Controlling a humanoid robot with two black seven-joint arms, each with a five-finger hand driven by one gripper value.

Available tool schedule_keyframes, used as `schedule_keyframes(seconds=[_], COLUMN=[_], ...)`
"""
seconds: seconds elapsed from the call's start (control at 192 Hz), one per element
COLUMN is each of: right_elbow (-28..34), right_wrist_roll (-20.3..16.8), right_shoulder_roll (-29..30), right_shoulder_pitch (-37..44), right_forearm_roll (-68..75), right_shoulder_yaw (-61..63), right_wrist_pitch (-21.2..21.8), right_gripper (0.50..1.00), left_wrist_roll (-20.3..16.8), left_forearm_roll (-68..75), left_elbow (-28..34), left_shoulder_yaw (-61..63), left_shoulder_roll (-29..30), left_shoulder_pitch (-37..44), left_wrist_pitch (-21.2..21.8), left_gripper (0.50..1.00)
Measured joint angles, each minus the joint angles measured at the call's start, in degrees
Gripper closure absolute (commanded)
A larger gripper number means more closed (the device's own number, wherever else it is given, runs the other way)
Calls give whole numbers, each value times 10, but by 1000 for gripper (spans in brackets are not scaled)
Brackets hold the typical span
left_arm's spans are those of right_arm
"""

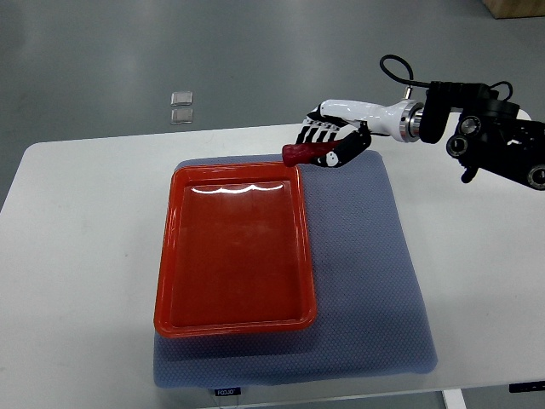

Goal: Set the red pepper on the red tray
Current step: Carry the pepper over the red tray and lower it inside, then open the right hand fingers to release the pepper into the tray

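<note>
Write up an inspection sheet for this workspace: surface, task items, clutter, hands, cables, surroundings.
Surface: white table with a grey-blue mat laid on it.
Job's things: red tray lies empty on the mat; red pepper is held just beyond the tray's far right corner, not yet over it.
Clutter: nothing seen on the table.
Hands: right hand curled around the pepper; left hand not in view.
Cables: black cable loops above the right wrist.
Surroundings: grey floor with two small clear squares; a tan object's corner at top right.
</note>
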Motion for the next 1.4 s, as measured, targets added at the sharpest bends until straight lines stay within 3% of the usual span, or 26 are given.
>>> schedule_keyframes(seconds=[0.499, 0.863, 0.878, 0.962, 1.04, 1.091, 1.18, 1.398], right_elbow=[-111, -151, -152, -156, -157, -158, -158, -158], right_wrist_roll=[0, -1, 0, 0, 0, 0, 1, 2], right_shoulder_roll=[232, 253, 253, 253, 253, 253, 253, 253], right_shoulder_pitch=[25, -22, -23, -28, -30, -33, -35, -35], right_forearm_roll=[5, 2, 2, 2, 3, 3, 4, 4], right_shoulder_yaw=[-88, -110, -110, -110, -110, -109, -107, -100], right_wrist_pitch=[-22, -40, -41, -42, -42, -42, -42, -42], right_gripper=[1000, 1000, 967, 910, 820, 801, 724, 685], left_wrist_roll=[0, 0, 0, 0, 0, 0, 0, 0], left_forearm_roll=[0, 1, 1, 1, 1, 1, 1, 1], left_elbow=[-1, 0, 0, 0, 0, -1, -1, 1], left_shoulder_yaw=[0, 0, 0, 0, 1, 1, 1, 0], left_shoulder_roll=[0, 0, 0, 0, 0, 0, 0, 0], left_shoulder_pitch=[0, 0, 0, 0, 0, 0, 0, 0], left_wrist_pitch=[0, 0, 0, 0, 0, 0, 0, 0], left_gripper=[500, 500, 500, 500, 500, 500, 500, 500])
